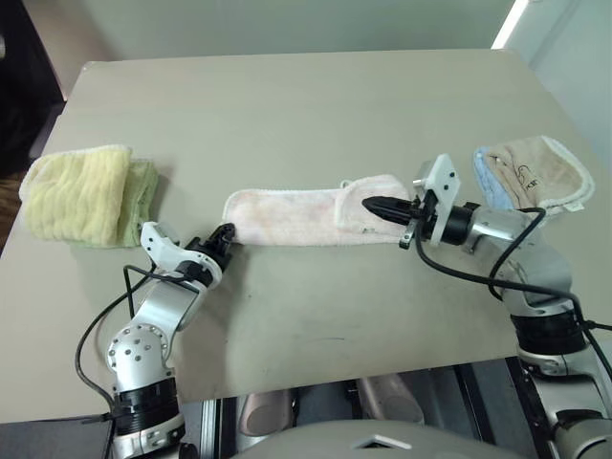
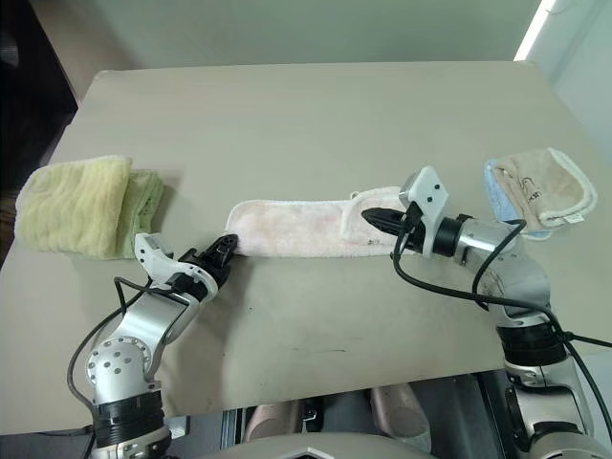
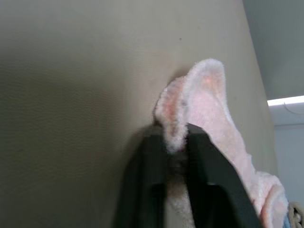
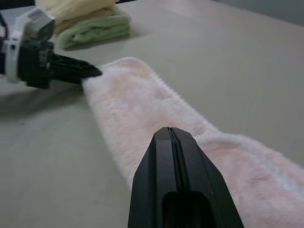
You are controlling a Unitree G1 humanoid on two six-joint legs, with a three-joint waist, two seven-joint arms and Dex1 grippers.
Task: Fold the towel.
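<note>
1. worktop (image 1: 316,105): beige, carries everything. yellow-green towel (image 1: 81,194) sits folded at the robot's far left, beige towel on a blue cloth (image 1: 535,172) at its far right, both well apart from the work.
2. towel (image 1: 296,215): pale pink strip lying flat across the middle, long axis left to right, its right end already doubled back into a short flap.
3. left gripper (image 1: 225,237): jaws clamped on the towel's left end; the wrist view shows the terry edge pinched between the two fingers, bunched just above the worktop.
4. right gripper (image 1: 378,205): jaws fully shut with nothing between them, tip over the flap at the right end.
5. risks, my read: the left pinch looks shallow, on the very edge, so the cloth may slip out when lifted. with nothing pinning the right end, pulling left could drag the whole strip and undo the flap. a crooked carry gives misaligned edges.
</note>
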